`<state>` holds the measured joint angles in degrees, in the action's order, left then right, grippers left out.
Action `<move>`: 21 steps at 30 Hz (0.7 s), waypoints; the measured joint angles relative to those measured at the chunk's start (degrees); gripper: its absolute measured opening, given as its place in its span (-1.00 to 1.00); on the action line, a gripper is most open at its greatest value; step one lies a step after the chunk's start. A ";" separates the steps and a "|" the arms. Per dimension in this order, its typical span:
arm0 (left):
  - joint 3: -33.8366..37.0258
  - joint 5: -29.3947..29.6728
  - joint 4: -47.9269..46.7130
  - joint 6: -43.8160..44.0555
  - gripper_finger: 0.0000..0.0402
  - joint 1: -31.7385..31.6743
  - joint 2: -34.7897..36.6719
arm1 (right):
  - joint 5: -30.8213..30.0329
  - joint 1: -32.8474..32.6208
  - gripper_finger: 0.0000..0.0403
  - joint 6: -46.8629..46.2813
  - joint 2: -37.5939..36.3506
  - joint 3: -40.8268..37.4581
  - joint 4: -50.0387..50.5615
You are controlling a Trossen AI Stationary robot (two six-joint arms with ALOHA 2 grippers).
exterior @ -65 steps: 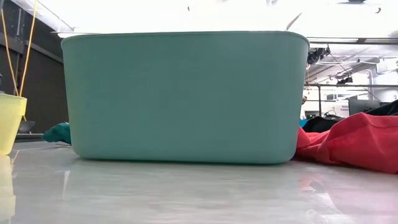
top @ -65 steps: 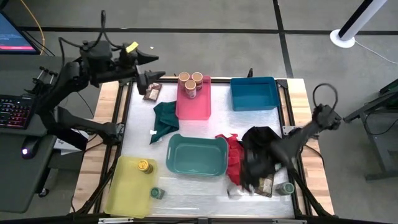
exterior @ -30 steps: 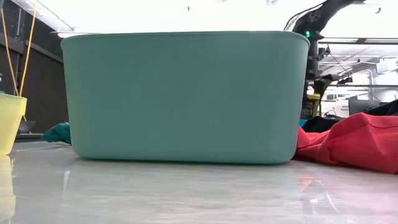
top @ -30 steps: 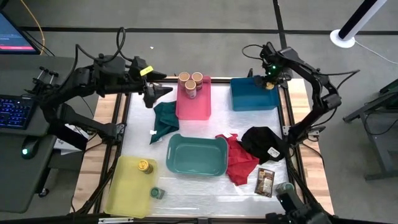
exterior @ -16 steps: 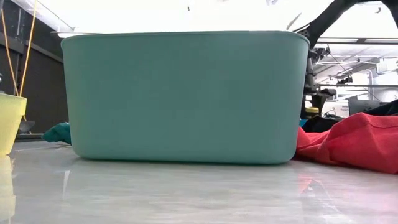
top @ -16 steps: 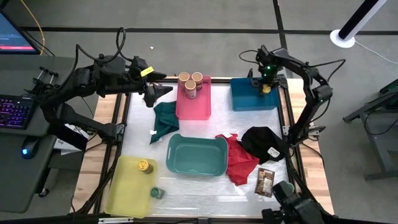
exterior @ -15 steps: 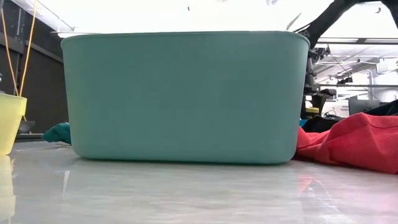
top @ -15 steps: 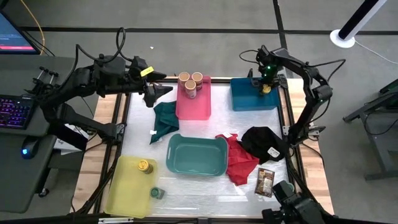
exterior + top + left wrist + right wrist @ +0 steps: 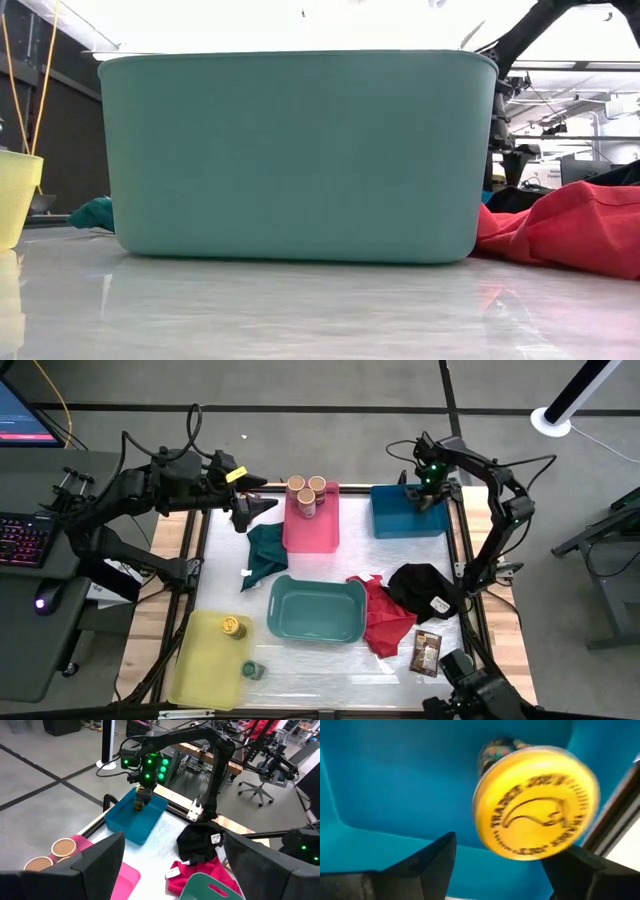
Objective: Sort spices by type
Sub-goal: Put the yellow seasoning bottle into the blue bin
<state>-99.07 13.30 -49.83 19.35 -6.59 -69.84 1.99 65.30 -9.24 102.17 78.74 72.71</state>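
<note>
- Right gripper (image 9: 430,492) hangs over the far-right blue bin (image 9: 400,520), fingers spread, yellow-lidded jar (image 9: 536,802) seemingly just released.
- Done: three tan-lidded jars (image 9: 307,490) in the pink bin (image 9: 312,532); one jar in the yellow bin (image 9: 205,660).
- Left: green-lidded jar (image 9: 251,671), near-right packet (image 9: 427,653).
- Left gripper (image 9: 262,506) waits far-left, fingers open, empty.

Pink bin (image 9: 312,528), blue bin (image 9: 408,512), teal bin (image 9: 316,610), yellow bin (image 9: 208,660); red cloth (image 9: 385,622) touches black cloth (image 9: 425,592).
</note>
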 joint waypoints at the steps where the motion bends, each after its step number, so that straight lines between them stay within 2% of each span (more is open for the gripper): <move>1: 0.00 -0.01 -0.06 -0.01 0.62 0.00 0.00 | -0.33 0.00 0.36 -0.15 0.00 0.73 0.21; 9: 0.00 -0.02 -1.01 -2.72 0.62 0.00 0.18 | -2.21 -0.02 0.36 -0.12 0.00 9.69 6.62; 15: -0.02 0.55 -8.26 -3.18 0.62 0.00 0.70 | -2.81 -0.05 0.37 1.26 -0.08 16.44 13.93; 19: 0.71 1.26 -14.68 -3.58 0.62 0.00 0.52 | 0.88 -1.22 0.37 1.80 -2.40 17.95 14.28; 21: 4.20 1.09 -15.04 -2.82 0.62 0.03 1.27 | 4.10 -2.61 0.37 1.81 -4.64 17.95 13.19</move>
<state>-94.87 14.39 -64.88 16.53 -6.56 -68.58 6.10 62.69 -7.43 97.53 96.68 85.90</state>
